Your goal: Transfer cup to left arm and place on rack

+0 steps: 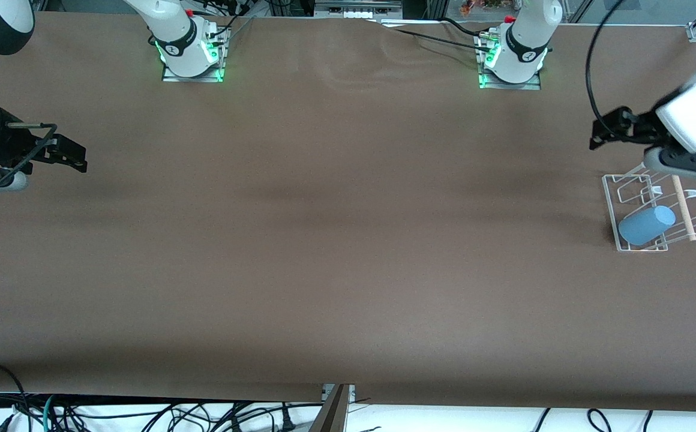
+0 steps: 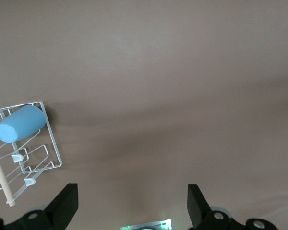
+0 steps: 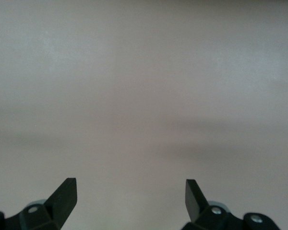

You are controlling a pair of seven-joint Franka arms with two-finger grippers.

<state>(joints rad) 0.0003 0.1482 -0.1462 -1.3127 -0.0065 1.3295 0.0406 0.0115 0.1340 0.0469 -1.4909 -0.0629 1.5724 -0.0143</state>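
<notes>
Count for your log: one cup [image 1: 647, 224], one rack [image 1: 612, 204], two arms, two grippers.

Cup: light blue, lying on its side in the rack, at the part of the rack nearest the front camera. Nothing grips it.

Rack: white wire, sits on the brown table [image 1: 324, 240] at the left arm's end. One wooden dowel [image 1: 684, 210] runs along one side of it. Looped prongs stick out past the dowel; you can make out at least two.

Left gripper [image 1: 601, 133]: up in the air, over the table just beside the rack. Fingers spread wide, nothing between them.

Right gripper [image 1: 73, 157]: waiting at the right arm's end, over bare table. Its wrist view shows both fingers [image 3: 62, 194] parted, holding nothing.

Writing: no legible label on cup or rack. Round dark marks on each arm's base collar, unreadable.
</notes>
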